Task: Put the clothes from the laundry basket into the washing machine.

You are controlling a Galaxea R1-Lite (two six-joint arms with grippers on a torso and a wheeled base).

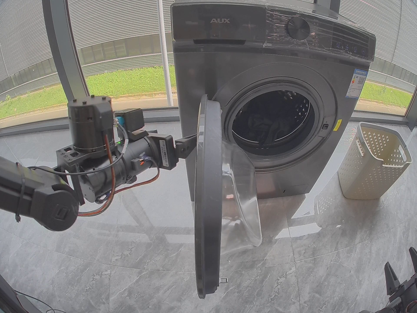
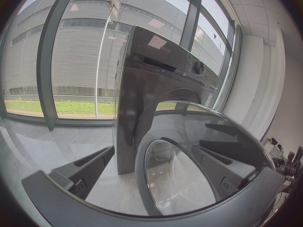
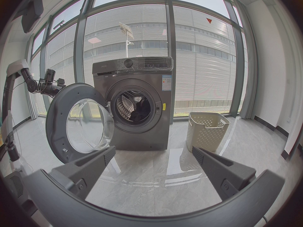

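Tiled floor (image 1: 143, 240), washing machine (image 1: 269, 57) door (image 1: 207, 205) open; L gripper (image 1: 191, 141) at its rim, R gripper (image 3: 153, 150) apart, both spread-fingered.

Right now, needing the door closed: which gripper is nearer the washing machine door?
Left. Left gripper is at the door, outer side; right gripper hangs well back from it.

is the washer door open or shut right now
Open: the door is swung wide out from the washing machine, leaving the drum opening bare with dark clothes inside.
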